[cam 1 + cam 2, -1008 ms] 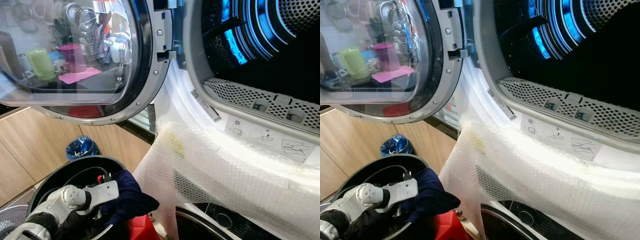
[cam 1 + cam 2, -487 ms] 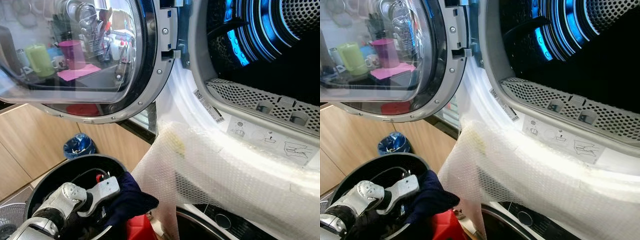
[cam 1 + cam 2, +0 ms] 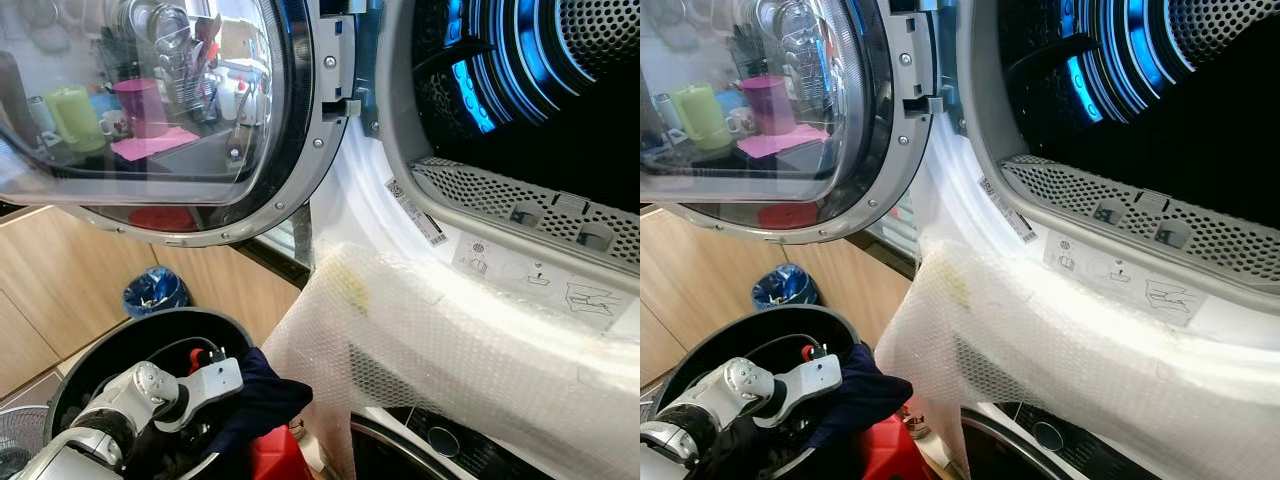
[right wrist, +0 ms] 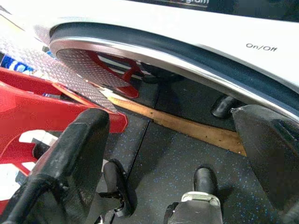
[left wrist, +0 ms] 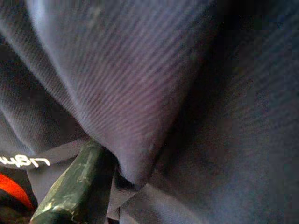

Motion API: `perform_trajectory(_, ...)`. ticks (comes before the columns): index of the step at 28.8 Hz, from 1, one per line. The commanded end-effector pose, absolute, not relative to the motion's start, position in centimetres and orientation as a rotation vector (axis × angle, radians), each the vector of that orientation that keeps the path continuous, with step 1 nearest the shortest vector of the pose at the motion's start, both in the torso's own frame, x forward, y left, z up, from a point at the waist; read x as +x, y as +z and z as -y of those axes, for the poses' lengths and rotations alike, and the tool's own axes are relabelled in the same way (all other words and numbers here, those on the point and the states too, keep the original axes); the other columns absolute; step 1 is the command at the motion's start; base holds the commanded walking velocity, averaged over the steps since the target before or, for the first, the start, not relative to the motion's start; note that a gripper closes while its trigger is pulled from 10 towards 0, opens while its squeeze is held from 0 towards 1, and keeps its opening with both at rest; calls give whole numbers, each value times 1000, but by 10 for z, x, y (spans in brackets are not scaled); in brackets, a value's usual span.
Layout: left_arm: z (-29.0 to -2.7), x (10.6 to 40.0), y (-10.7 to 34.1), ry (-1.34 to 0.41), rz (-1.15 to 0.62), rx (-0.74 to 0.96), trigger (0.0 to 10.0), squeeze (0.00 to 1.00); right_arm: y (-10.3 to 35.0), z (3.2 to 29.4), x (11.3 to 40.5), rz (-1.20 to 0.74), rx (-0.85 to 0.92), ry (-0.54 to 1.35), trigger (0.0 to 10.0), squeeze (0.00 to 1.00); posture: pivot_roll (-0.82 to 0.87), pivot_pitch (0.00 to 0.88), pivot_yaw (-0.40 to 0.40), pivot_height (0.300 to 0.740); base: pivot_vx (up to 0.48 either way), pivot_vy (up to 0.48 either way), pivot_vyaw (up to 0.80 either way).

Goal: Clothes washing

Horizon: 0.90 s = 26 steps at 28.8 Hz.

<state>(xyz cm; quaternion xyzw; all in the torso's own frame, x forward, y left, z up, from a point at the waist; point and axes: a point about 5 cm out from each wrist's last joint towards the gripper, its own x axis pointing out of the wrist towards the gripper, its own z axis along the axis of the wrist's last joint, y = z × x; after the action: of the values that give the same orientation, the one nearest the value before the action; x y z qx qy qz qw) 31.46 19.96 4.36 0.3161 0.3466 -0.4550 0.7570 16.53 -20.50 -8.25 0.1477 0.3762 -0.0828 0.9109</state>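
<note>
The drum (image 3: 560, 90) is standing open high on the right, dark inside with blue light glinting on its ribs, and its door (image 3: 170, 120) is swinging wide to the left of it, the glass reflecting cups and dishes. Below the drum's mouth, bubble wrap (image 3: 450, 370) is draping over the white front and hanging down toward the floor. Down and to the left of the drum, a black basket (image 3: 120, 350) is sitting on the floor, and the left arm (image 3: 150, 395) is reaching into it. The left gripper (image 5: 140, 154) is buried in a navy garment (image 3: 262, 395) that is lying at the basket's near edge, spilling over the rim toward the bubble wrap; from the wrist, one dark finger (image 5: 70, 186) is pressing against a fold of the cloth, but whether the fingers are clamping it I cannot tell. A red stool (image 3: 885, 450) is showing just beside the garment, under the bubble wrap. The right gripper (image 4: 168, 154) is hanging low beneath the drum, fingers spread wide apart over the dark floor (image 4: 177, 154), holding nothing.
</note>
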Motion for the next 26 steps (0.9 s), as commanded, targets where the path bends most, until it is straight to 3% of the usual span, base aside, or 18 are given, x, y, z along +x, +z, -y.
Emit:
perform_trajectory(1, -203, 313, 42, -999, -772, 714, 0, 0, -83, 205, 163, -774, 305, -172, 10000, 0, 31, 0, 32, 740, 0, 0, 0)
perform_trajectory(26, -197, 303, 31, -1060, -786, 721, 0, 0, -85, 202, 158, -772, 323, -192, 10000, 0, 19, 0, 45, 740, 0, 0, 0)
